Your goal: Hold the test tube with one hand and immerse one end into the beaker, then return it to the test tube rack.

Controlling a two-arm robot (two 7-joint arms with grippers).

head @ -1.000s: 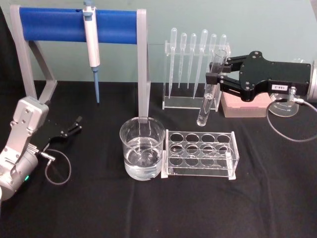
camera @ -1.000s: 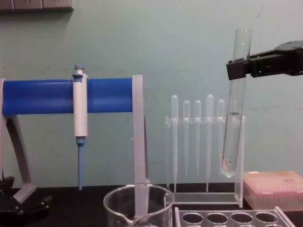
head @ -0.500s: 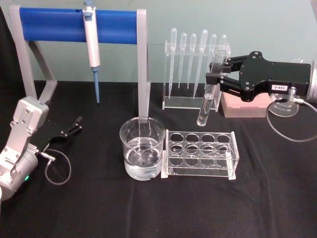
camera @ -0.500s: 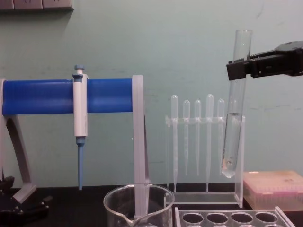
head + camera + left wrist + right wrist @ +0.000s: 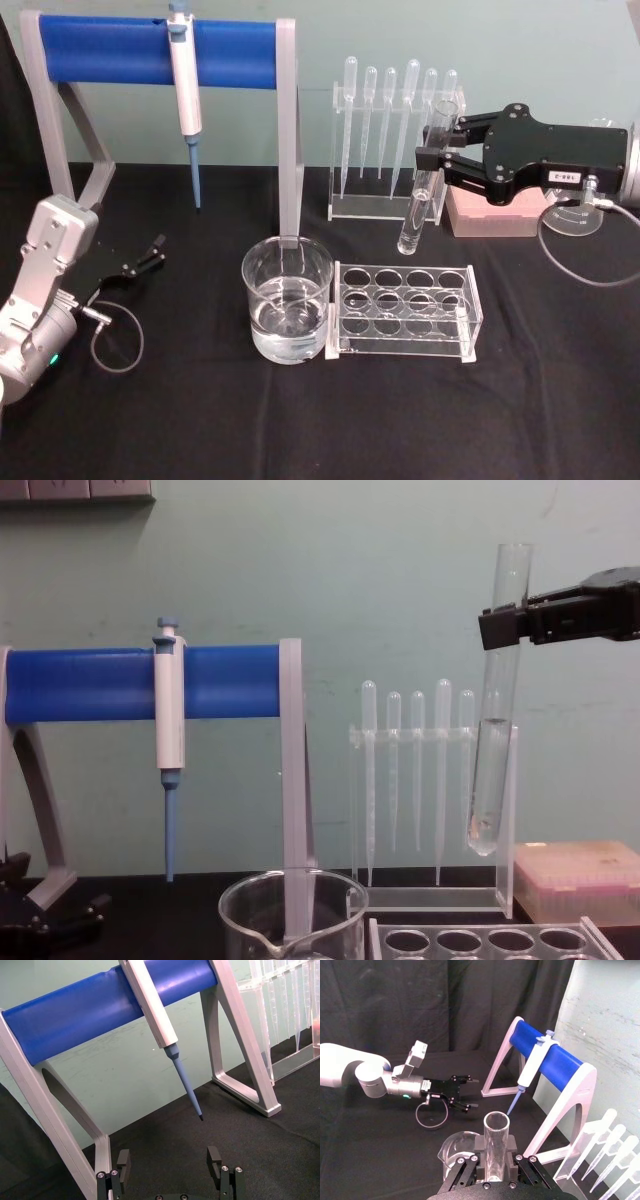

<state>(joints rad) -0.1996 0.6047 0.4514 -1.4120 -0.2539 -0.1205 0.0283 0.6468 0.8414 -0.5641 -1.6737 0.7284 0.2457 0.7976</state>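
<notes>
The test tube (image 5: pixel 424 182) is a long clear glass cylinder held upright in the air, its round bottom well above the clear rack. My right gripper (image 5: pixel 428 158) is shut on its upper part, just below the open rim (image 5: pixel 496 1123). Seen from the chest, the test tube (image 5: pixel 496 720) hangs high, to the right of the beaker and above it, with the right gripper (image 5: pixel 497 627) clamped on it. The beaker (image 5: pixel 288 300) stands left of the rack with clear liquid in it; its rim (image 5: pixel 292 895) shows low. My left gripper (image 5: pixel 146 256) rests open near the table at the left.
A clear rack with round holes (image 5: pixel 404 310) sits right beside the beaker. Behind stand a blue-bar stand (image 5: pixel 160 52) holding a white-and-blue pipettor (image 5: pixel 185 95), a pipette holder (image 5: pixel 392 140), a pink box (image 5: pixel 495 215) and a small flask (image 5: pixel 580 210).
</notes>
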